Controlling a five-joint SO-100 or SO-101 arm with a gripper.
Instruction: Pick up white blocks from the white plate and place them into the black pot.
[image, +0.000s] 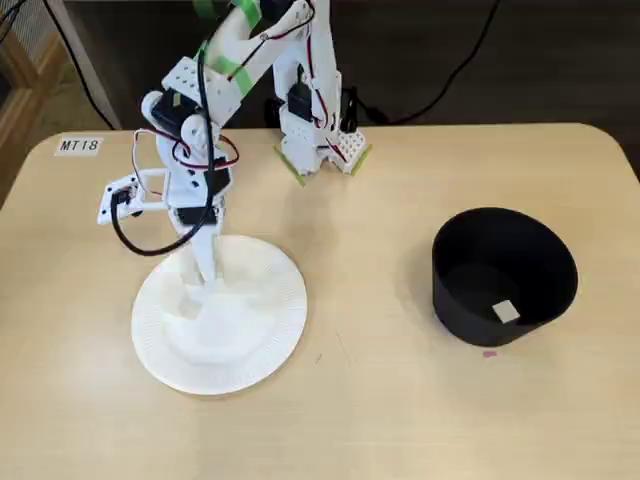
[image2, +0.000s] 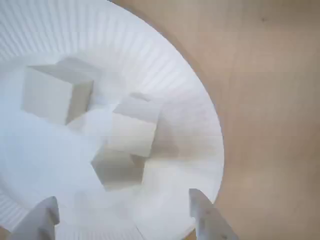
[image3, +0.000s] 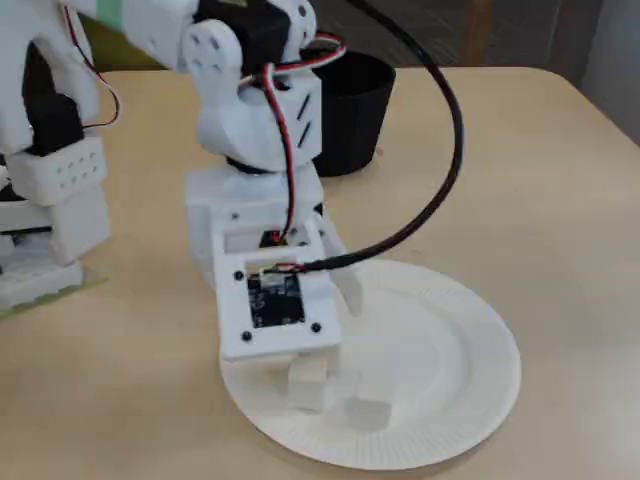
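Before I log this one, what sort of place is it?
Probably an indoor lab or classroom bench: a pale wooden table bearing a small "MT18" label sticker, a white 3D-printed arm clamped at its edge, dark floor behind.

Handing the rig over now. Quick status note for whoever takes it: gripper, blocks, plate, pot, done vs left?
Gripper: open, empty, hovering low over the white plate.
Plate: three white blocks in the wrist view, one at upper left, one in the middle, and the nearest to the gripper.
Black pot: apart from the plate on the table, one white block already inside.
Done: one block moved. Left: grasp and move the three on the plate.
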